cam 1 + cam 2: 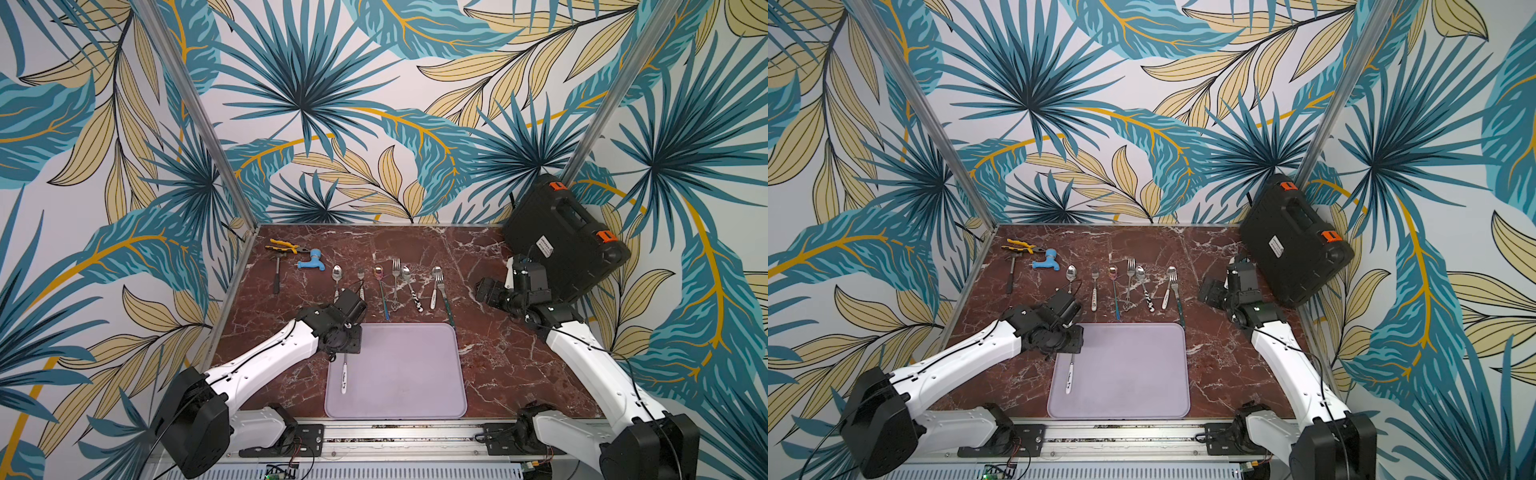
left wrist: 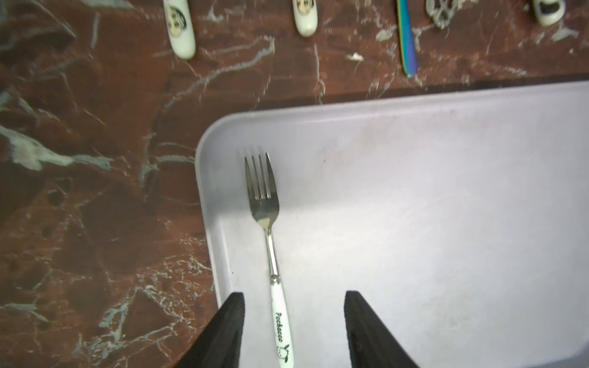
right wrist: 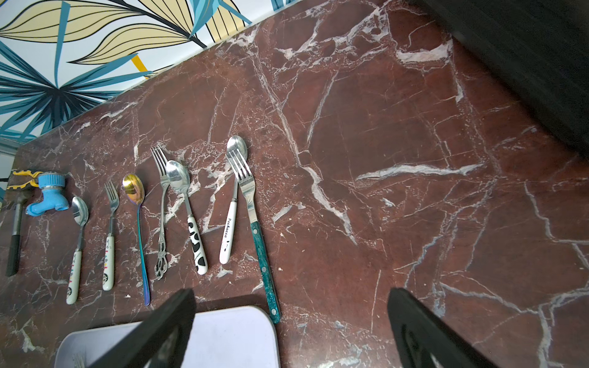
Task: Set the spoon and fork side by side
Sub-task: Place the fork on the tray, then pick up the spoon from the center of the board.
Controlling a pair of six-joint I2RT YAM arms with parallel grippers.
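The fork (image 2: 263,204) is laid flat on the tray (image 2: 446,191), close to its edge, with the tines toward the cutlery row. The left gripper (image 2: 294,296) is seen released, its jaws apart astride the white handle and clear of it. It is best lifted straight up, so the fork is not dragged. The matching spoon (image 3: 232,210) is overlapped by the teal-handled fork (image 3: 255,223); the wide-open right gripper (image 3: 291,293) should be aimed at the spoon's handle.

Colours around our left pincer (image 2: 293,294)
Between its black fingers (image 2: 226,334) we see a steel fork with white handle lettered black (image 2: 280,321), on a plain pale-lilac plastic tray (image 2: 446,223); beyond the fingertips, the red-brown marble tabletop (image 2: 95,191) is veined white and grey, and a slim metal spoon handle (image 2: 408,41) shimmers rainbow blue-green.
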